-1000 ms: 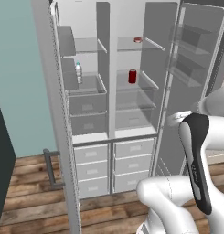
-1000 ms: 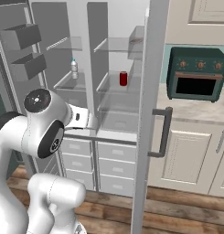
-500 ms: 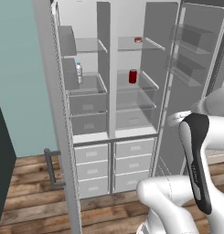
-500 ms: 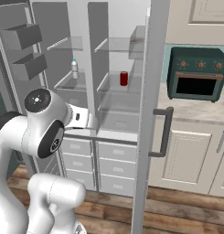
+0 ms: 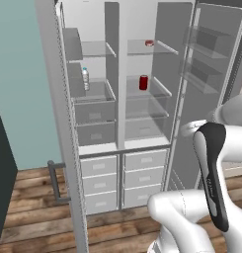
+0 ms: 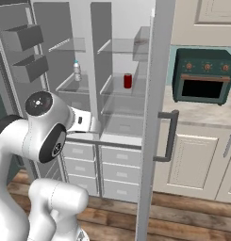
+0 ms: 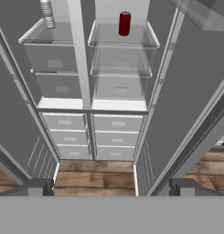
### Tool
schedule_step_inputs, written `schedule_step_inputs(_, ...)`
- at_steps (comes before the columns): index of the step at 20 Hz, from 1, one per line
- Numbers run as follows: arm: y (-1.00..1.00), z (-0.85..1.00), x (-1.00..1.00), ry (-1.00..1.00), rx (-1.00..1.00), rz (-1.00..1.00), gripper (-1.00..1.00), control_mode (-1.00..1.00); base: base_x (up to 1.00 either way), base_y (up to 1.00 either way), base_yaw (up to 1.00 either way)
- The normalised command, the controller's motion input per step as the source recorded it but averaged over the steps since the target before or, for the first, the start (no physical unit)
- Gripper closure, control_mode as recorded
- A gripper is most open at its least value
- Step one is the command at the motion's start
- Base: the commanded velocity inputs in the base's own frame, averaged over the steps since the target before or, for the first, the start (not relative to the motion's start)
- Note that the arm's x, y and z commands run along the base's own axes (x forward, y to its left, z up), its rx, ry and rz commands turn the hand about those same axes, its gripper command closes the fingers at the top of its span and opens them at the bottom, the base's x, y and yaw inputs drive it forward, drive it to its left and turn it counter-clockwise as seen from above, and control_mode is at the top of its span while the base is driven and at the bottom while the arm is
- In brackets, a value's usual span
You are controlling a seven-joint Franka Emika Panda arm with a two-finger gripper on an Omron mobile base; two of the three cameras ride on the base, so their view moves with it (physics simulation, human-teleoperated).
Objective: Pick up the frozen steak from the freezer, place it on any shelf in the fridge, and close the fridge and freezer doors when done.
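Dark-red frozen steak (image 5: pixel 149 43) lies on the upper right glass shelf (image 5: pixel 162 48), near the right side wall; likely rigid, slick with frost, best pinched across its flat faces. Fingers (image 7: pixel 40 186) spread, empty.

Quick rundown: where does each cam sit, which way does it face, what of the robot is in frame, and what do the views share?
Left base view: behind the arm to its left, facing the open appliance; steak on an upper shelf; white arm lower right.
Right base view: behind to the right, same appliance past a door edge, oven beside; arm lower left.
Hand view: on the hand, looking into both sections and floor; fingers at bottom, spread apart.
Shared: red can, clear bottle.
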Motion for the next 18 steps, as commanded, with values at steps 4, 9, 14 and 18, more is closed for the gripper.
schedule_step_inputs(4, 0.0, 0.0, -0.08, 0.0, 0.0, 0.0, -1.0, -1.0, 0.0, 0.0, 0.0)
schedule_step_inputs(9, 0.0, 0.0, -0.43, -0.02, 0.0, 0.0, -1.0, -1.0, 0.0, 0.0, 0.0)
schedule_step_inputs(14, 0.0, 0.0, -0.59, -0.02, 0.0, 0.0, -1.0, -1.0, 0.0, 0.0, 0.0)
schedule_step_inputs(18, -0.08, 0.01, -0.63, -0.03, 0.0, 0.0, -1.0, -1.0, 0.0, 0.0, 0.0)
